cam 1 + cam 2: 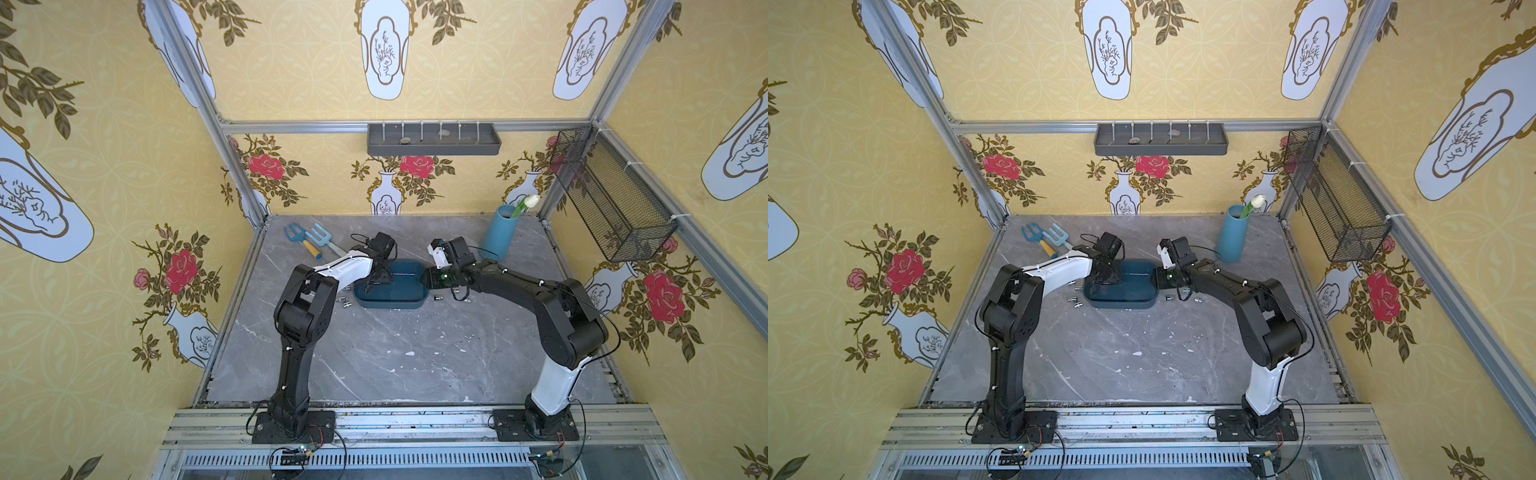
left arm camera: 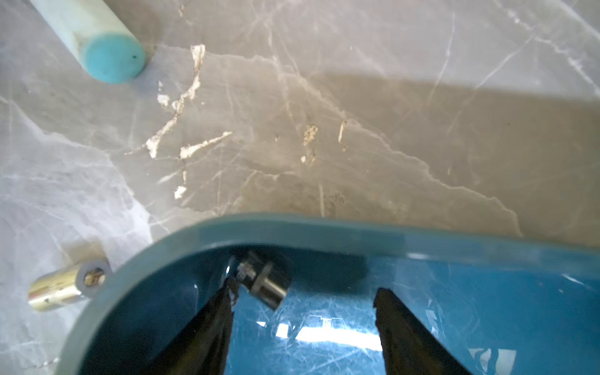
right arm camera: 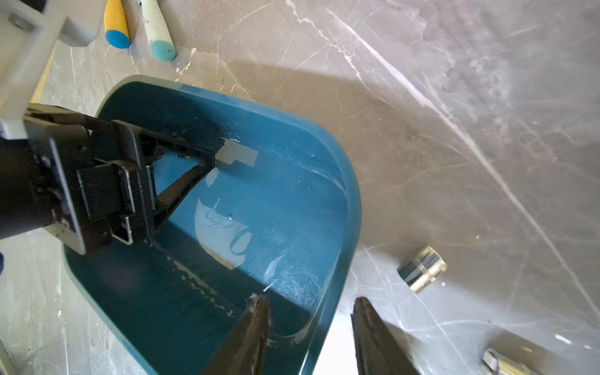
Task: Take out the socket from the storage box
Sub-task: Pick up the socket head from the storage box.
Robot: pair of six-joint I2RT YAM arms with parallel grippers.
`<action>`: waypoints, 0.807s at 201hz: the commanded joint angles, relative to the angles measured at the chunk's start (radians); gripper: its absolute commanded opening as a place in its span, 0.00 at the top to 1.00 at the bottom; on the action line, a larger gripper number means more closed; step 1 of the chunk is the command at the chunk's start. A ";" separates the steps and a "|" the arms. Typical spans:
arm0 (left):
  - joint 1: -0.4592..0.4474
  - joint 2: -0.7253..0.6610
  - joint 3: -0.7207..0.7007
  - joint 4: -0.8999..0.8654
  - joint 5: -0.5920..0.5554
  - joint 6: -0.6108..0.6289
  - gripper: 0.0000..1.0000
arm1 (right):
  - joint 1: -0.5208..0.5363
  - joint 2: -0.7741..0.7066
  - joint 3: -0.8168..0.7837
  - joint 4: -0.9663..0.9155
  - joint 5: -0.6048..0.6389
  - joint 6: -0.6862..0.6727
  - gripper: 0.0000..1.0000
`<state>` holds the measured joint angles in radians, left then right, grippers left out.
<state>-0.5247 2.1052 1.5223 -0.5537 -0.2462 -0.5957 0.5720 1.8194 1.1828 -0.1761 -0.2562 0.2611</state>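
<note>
Mostly done, I reckon: shiny metal sockets [image 1: 347, 306] lie outside the shallow teal plastic storage box [image 1: 390, 305]. One socket [image 2: 264, 285] sits in its corner, left gripper [image 2: 306, 289] gaping at it. The right gripper [image 3: 310, 300] straddles its wall, grip unclear.

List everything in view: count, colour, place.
storage box: one, teal-blue, table centre
socket in the box: one, silver, in a corner
sockets on the table: seven, silver, four left of box, three right
garden forks: two, blue heads, table's far left
vase: one, blue, far right, holding white tulip
wall tray: one, grey, back wall
mesh basket: one, black, right wall
table: one, grey marble
left claw: black, open, inside box beside that socket
right claw: black, open, astride box's end wall
</note>
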 commanded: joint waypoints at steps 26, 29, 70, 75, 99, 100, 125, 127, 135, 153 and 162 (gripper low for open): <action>-0.001 0.025 0.010 0.027 0.002 0.001 0.26 | -0.001 -0.004 -0.009 0.035 -0.006 0.003 0.54; -0.001 0.027 0.011 0.027 0.003 0.002 0.26 | -0.001 -0.004 -0.011 0.035 -0.006 0.003 0.54; -0.001 0.038 0.010 0.040 0.008 0.005 0.33 | -0.001 -0.005 -0.015 0.038 -0.008 0.002 0.54; -0.001 0.040 0.009 0.040 0.009 0.006 0.35 | -0.002 -0.005 -0.015 0.038 -0.008 0.002 0.54; -0.001 0.049 0.006 0.049 0.019 0.012 0.44 | -0.003 -0.009 -0.020 0.040 -0.008 0.002 0.54; -0.001 0.049 0.005 0.049 0.019 0.013 0.44 | -0.004 -0.009 -0.020 0.040 -0.008 0.003 0.54; 0.000 0.052 -0.007 0.060 0.018 0.013 0.51 | -0.003 -0.011 -0.021 0.041 -0.009 0.004 0.55; 0.000 0.052 -0.007 0.061 0.017 0.013 0.52 | -0.003 -0.011 -0.022 0.041 -0.009 0.004 0.55; 0.000 0.053 -0.007 0.063 0.016 0.014 0.56 | -0.002 -0.011 -0.023 0.042 -0.009 0.004 0.55; 0.000 0.057 -0.007 0.066 0.014 0.017 0.64 | -0.003 -0.011 -0.025 0.043 -0.010 0.005 0.55; 0.000 0.058 -0.007 0.067 0.014 0.018 0.69 | -0.003 -0.014 -0.026 0.043 -0.010 0.005 0.55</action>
<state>-0.5247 2.1464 1.5238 -0.4797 -0.2359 -0.5858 0.5697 1.8194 1.1610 -0.1555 -0.2569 0.2615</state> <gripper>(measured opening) 0.373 0.452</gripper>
